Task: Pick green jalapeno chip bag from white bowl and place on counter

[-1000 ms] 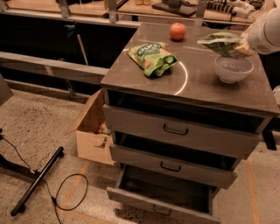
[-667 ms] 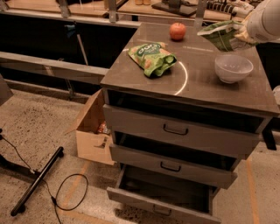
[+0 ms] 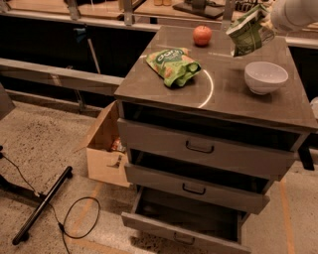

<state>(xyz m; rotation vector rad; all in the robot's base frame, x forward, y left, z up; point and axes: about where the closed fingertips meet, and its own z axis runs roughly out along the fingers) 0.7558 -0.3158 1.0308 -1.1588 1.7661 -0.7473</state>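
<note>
The green jalapeno chip bag (image 3: 249,32) hangs in the air above the counter (image 3: 223,99), up and to the left of the white bowl (image 3: 265,77). My gripper (image 3: 268,20) is shut on the bag's upper right edge, at the top right of the view, with the white arm (image 3: 293,12) running off the frame. The bowl stands empty on the right side of the counter.
A brighter green chip bag (image 3: 172,64) lies left of centre on the counter and a red apple (image 3: 202,35) sits at the back. A white curved line (image 3: 209,89) marks the top. The bottom drawer (image 3: 184,225) is pulled open. A cardboard box (image 3: 107,149) stands left of the cabinet.
My gripper has lifted the chip bag up out of the bowl and carried it up and to the left. The bowl is now empty.
</note>
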